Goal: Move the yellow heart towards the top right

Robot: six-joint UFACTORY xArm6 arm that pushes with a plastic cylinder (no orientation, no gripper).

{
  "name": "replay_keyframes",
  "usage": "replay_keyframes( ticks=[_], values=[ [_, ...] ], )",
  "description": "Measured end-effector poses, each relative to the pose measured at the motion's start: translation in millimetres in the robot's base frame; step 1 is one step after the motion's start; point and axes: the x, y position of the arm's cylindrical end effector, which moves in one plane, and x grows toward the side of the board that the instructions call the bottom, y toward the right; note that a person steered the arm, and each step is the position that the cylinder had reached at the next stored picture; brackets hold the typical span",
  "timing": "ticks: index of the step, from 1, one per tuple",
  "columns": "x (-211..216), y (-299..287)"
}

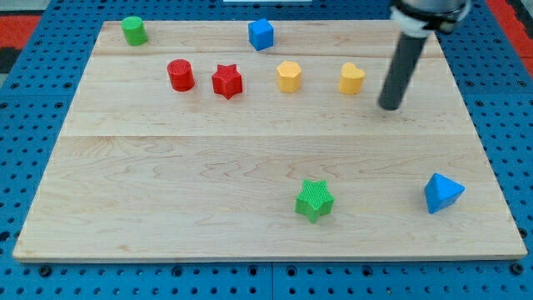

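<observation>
Wooden board on blue pegboard, blocks scattered.
Near: green star (314,200), blue pyramid (442,192). Farther: the tip (389,106) just right of the yellow heart (351,78), apart; no pincer, a bare rod.

Straight dark grey rod, my tip (389,107) blunt, black-and-white mount above.

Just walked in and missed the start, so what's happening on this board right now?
A robot arm with a dark rod is set to push the yellow heart towards the top right. My tip rests on the wooden board, just to the view's right of the heart and slightly lower, not touching it. The yellow hexagon and red star sit further left.
</observation>
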Motion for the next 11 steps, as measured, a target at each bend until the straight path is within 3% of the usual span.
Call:
replay_keyframes(
  ticks=[1, 3, 4, 9, 11],
  values=[
    [-6, -26],
    [-37, -22],
    [-33, -43],
    [-68, -36],
    [-76, -66]
  ],
)
